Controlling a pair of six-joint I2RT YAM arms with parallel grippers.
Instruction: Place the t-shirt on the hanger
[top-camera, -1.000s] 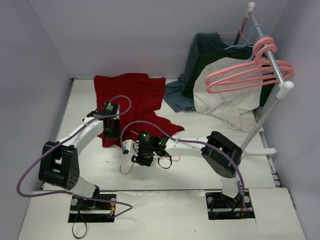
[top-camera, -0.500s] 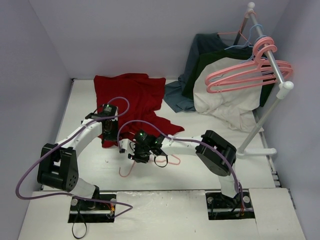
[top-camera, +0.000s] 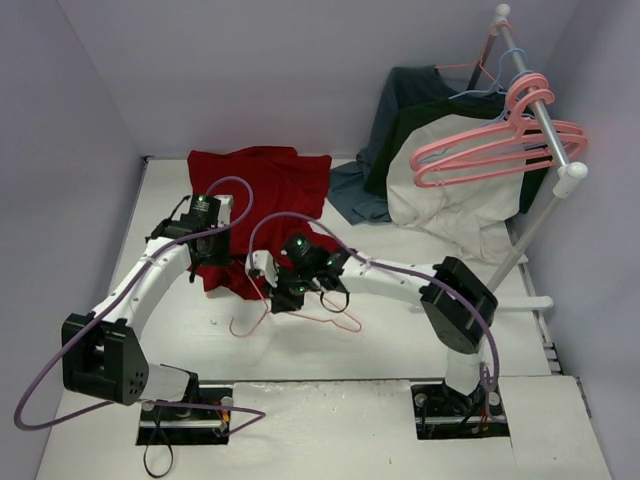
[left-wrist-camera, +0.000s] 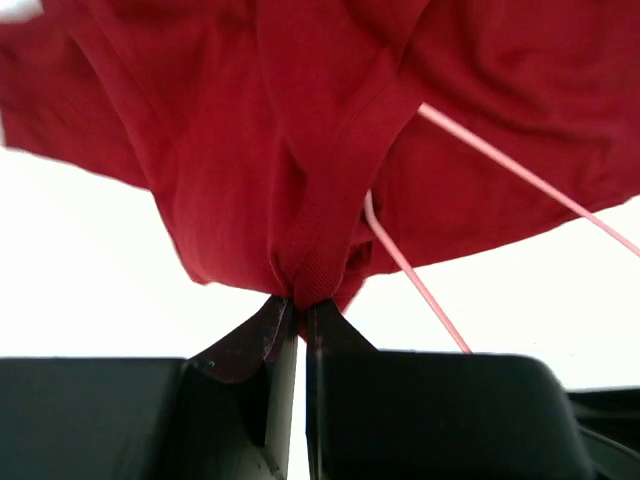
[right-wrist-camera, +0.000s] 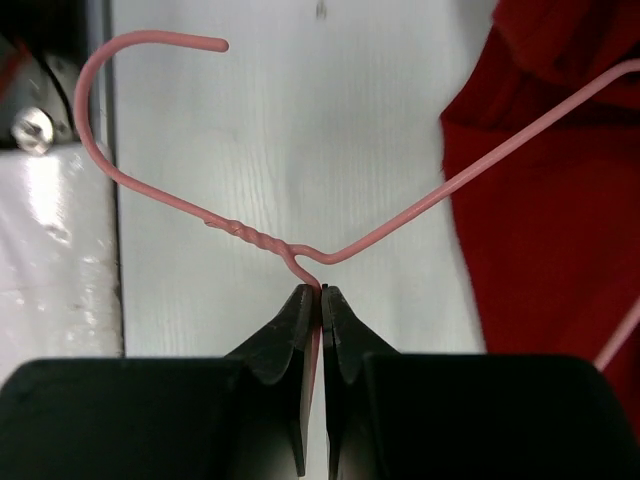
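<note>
Two grippers pinch tight: the left gripper (left-wrist-camera: 298, 300) on the red t-shirt (top-camera: 260, 185) lying on the table (top-camera: 390, 340), the right gripper (right-wrist-camera: 321, 292) on the pink hanger (right-wrist-camera: 240, 230) under its hook. Only the top view shows the rack (top-camera: 510, 262).

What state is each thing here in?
Left hand, shut on a fold of the t-shirt.
Right hand, shut on the neck of the hanger.
T-shirt, crumpled on the table, not hung.
Hanger, held low, one arm at the t-shirt's edge.
Spare hangers, hooked on the rail.
Other clothes, hanging from the rail.
</note>
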